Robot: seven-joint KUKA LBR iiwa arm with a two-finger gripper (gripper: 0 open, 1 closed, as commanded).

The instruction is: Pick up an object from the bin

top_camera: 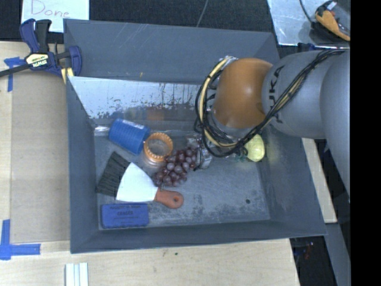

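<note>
My gripper (201,152) is low in the middle of the bin, mostly hidden under the arm's orange cover. Only some of its metal body shows, at the right end of a bunch of dark purple grapes (177,165). It touches or nearly touches the bunch; I cannot tell which. A small clear cup with an orange rim (158,147) lies just left of the grapes. A blue cup (127,135) lies on its side further left. A yellow-green fruit (255,149) sits to the right of the gripper, partly under the arm.
A white paintbrush with an orange handle (138,186) and black bristles lies in front of the grapes. A flat blue block (124,215) rests by the front left wall. The arm with its cables covers the bin's right back part.
</note>
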